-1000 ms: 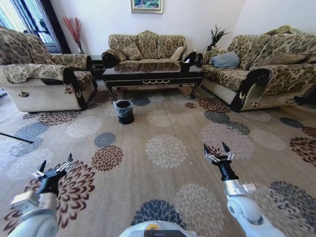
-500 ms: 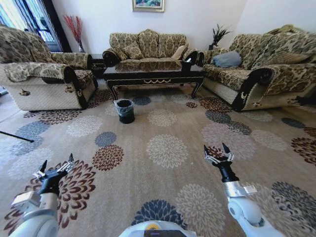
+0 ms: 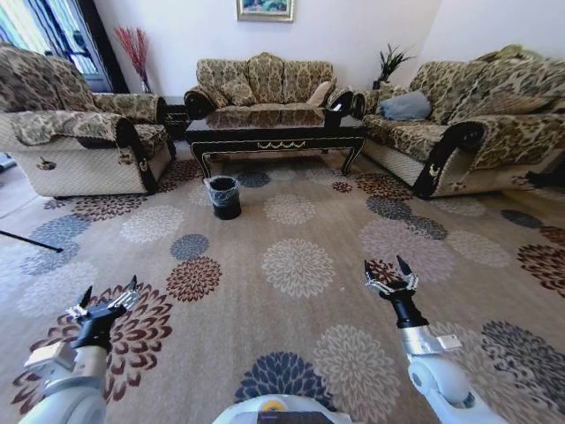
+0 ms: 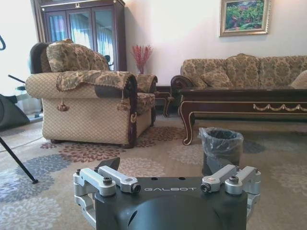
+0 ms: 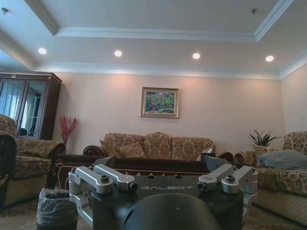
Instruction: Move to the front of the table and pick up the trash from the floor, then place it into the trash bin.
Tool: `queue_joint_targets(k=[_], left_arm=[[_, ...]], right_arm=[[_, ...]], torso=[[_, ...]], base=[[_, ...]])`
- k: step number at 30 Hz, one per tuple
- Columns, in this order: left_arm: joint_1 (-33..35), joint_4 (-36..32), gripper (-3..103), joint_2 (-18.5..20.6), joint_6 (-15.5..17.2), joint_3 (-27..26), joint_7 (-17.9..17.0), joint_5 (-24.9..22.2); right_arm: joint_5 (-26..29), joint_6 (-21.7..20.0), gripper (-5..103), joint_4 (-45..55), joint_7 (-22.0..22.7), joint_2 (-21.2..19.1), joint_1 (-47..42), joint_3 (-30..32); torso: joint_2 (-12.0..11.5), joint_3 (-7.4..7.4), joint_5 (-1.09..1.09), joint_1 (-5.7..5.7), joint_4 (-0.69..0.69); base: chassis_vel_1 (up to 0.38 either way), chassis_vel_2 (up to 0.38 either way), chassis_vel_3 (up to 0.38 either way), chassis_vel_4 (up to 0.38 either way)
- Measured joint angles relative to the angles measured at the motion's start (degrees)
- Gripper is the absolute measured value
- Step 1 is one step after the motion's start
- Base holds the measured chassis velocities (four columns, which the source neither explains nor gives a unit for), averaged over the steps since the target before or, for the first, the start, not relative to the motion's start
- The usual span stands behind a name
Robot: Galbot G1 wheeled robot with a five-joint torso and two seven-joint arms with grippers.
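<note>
Carpet [image 3: 300,265] runs to the bench [image 3: 275,132] at 12 o'clock; bin [image 3: 223,197] stands before it, nearer the left gripper [image 3: 106,303]. Both it and the right gripper [image 3: 389,273] hold fingers spread, empty. Trash unseen.

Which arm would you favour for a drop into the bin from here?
Left, tentatively. The trash bin stands left of centre before the table, on the left gripper side; the right gripper is across. Both are open, empty and far off.
</note>
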Motion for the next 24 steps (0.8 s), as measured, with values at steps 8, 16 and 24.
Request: queue_joint_targets(k=[8,16,24], left_arm=[[0.07,-0.01,100,-1.21,0.57,1.82,-0.05,1.76],[-0.50,0.48,100,-1.37,0.74,2.59,-1.13,2.92],[-1.60,2.40,100,-0.77,-1.34,2.29,0.19,1.66]], right_arm=[[-0.86,0.19,100,-0.34,-1.29,0.00,-0.25,0.06],[-0.61,0.67,100,-0.89,-1.18,-0.34,0.56,-0.42],[-0.37,0.69,100,-1.56,-0.37,-0.32,1.91,-1.11]], torso=[[0.00,0.01,0.00,0.00,0.00],[0.00,0.01,0.00,0.01,0.01],[0.01,0.01,-0.01,0.01,0.01]], base=[[0.000,0.000,0.000,0.000],[0.026,-0.027,-0.030,0.039],[0.048,-0.053,-0.048,0.047]])
